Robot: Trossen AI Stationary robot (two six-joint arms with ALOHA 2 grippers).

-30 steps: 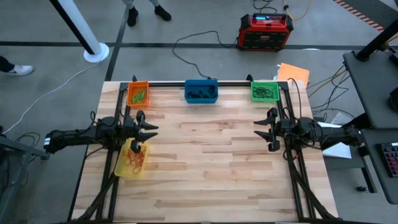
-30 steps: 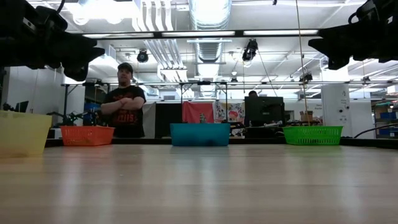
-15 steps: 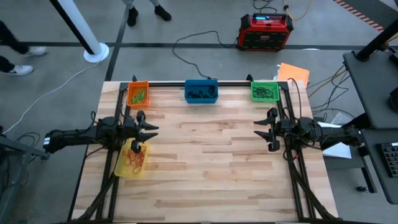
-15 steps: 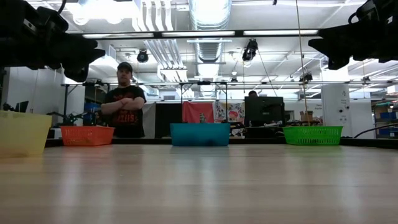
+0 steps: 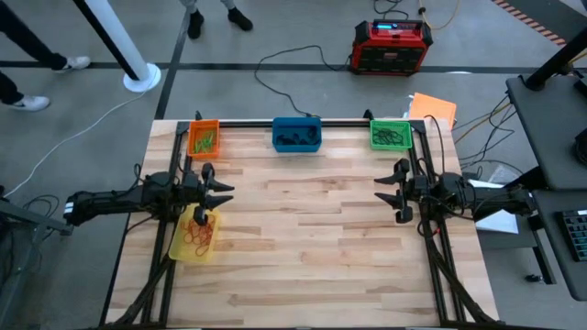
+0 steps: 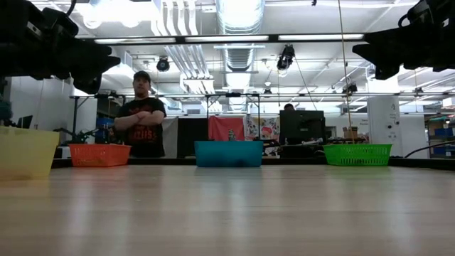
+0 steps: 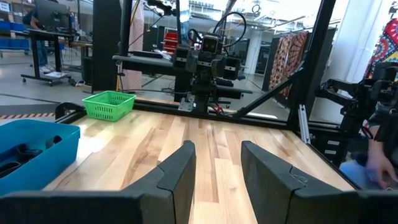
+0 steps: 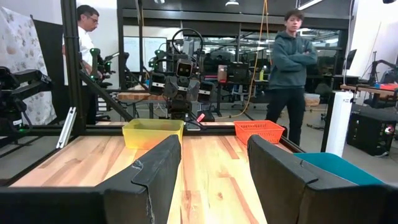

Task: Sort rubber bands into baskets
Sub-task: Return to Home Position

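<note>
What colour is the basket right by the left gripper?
Translucent yellow. The high view shows the basket best, partly overlapped by the left gripper.

My table (image 6: 227,213) is a light wooden butcher-block top, its planks running from my left side to my right, with a black metal frame (image 5: 339,122) along its edges. Three small rectangular plastic baskets stand in a row along the far edge: an orange mesh basket (image 6: 99,155) at my left corner, a blue solid-walled basket (image 6: 228,153) midway, and a green mesh basket (image 6: 357,154) at my right corner. A translucent yellow basket (image 6: 27,153) sits at the left edge, apart from that row.
</note>
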